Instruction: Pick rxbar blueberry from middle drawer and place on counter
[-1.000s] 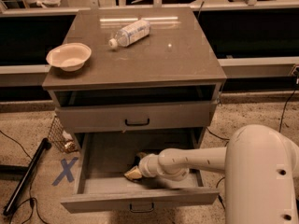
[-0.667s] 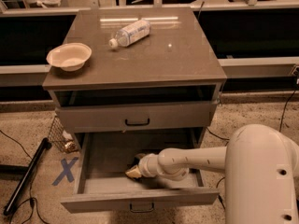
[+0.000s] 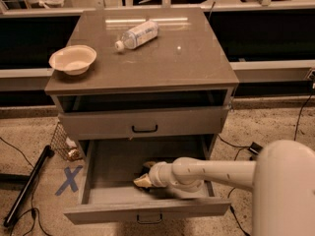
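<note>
The arm has shifted since the earlier frames. The middle drawer (image 3: 147, 211) stands pulled out, and the gripper (image 3: 141, 181) still sits low on its tray near centre. Grip state: cannot tell. The rxbar blueberry cannot be made out. On the counter (image 3: 162, 63) sit a bowl (image 3: 73, 59) at left and a plastic bottle (image 3: 138, 34) lying on its side farther back.

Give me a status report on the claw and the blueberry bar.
Claw low inside the open middle drawer. Rxbar blueberry not visible, perhaps hidden by the claw. Bottle and bowl sit on the counter.
</note>
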`<state>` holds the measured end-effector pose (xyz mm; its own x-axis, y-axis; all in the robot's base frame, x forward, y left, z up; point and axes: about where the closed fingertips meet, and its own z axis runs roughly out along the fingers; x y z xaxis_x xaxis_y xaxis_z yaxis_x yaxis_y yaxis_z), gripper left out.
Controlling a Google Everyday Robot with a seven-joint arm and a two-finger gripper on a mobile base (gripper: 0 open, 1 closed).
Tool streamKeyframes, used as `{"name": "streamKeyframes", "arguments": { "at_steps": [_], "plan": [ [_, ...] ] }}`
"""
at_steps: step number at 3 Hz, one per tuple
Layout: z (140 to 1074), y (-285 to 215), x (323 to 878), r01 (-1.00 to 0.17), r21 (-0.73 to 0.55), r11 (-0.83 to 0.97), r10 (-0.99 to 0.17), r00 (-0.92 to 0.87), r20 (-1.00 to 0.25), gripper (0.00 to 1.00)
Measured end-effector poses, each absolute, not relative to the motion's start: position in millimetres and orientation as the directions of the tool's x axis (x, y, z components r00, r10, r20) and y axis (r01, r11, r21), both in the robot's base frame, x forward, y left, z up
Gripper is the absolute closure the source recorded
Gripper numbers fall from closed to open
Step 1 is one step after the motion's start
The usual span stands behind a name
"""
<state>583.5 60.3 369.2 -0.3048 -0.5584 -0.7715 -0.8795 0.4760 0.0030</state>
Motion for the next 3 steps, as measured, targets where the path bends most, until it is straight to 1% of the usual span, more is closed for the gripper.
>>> {"name": "streamKeyframes", "arguments": {
  "at_steps": [1,2,3],
  "plan": [
    [413.5,61.5,575.8,-0.905,0.021,0.426,-0.43,-0.223,-0.875,1.0],
    [476.0,25.6,563.1,-0.901,0.026,0.433,-0.323,-0.182,-0.929,1.0],
    [515.6,9.2,559.1,-0.905,0.003,0.425,-0.349,-0.167,-0.922,1.0]
  ]
}}
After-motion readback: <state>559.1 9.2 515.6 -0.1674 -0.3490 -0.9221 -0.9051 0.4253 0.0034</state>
